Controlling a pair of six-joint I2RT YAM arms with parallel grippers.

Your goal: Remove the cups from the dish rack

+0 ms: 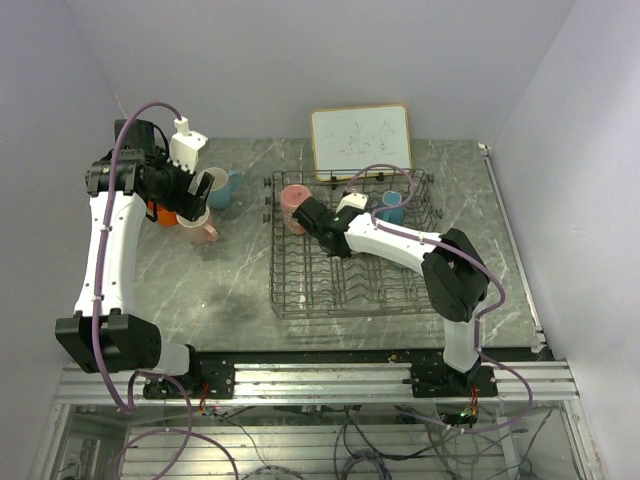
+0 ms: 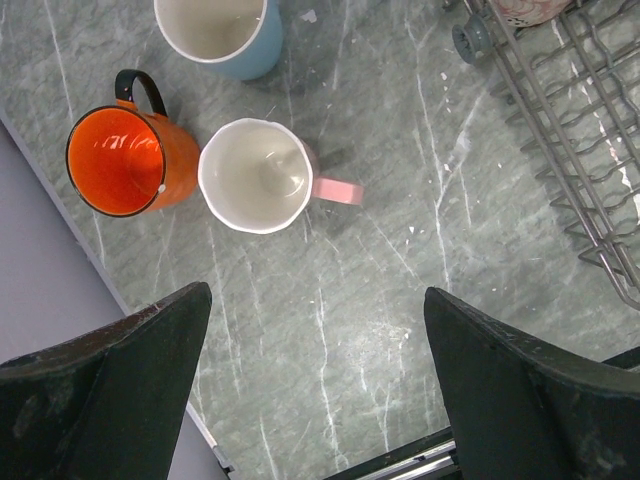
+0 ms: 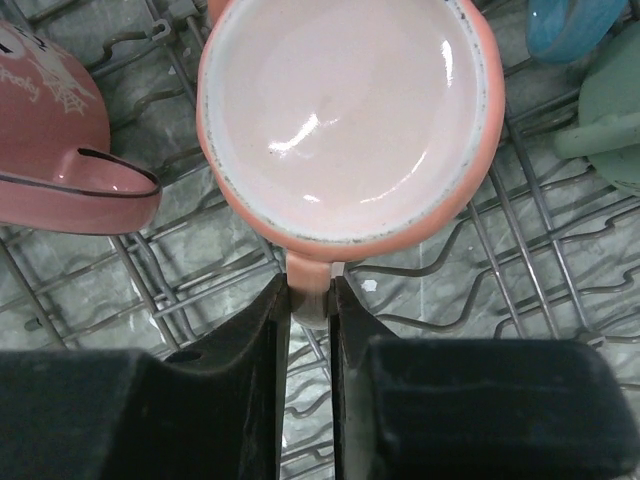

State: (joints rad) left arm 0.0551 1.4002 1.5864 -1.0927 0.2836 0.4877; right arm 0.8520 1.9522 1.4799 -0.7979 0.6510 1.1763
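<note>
The grey wire dish rack [image 1: 350, 290] stands on the right half of the table. In it, a peach cup [image 3: 345, 120] sits upside down, and my right gripper [image 3: 310, 295] is shut on its handle, near the rack's middle. A pink cup [image 3: 50, 130] stands upside down beside it; a blue cup [image 3: 575, 25] and a pale teal cup [image 3: 610, 130] are also in the rack. My left gripper [image 2: 315, 295] hangs open above bare table. Ahead of it stand an orange cup [image 2: 125, 160], a pink cup [image 2: 258, 175] and a blue cup [image 2: 220, 35].
A wood-framed whiteboard [image 1: 360, 140] leans against the back wall behind the rack. The rack's corner [image 2: 570, 130] lies to the right of the left gripper. The table's left edge [image 2: 60, 240] runs close to the orange cup.
</note>
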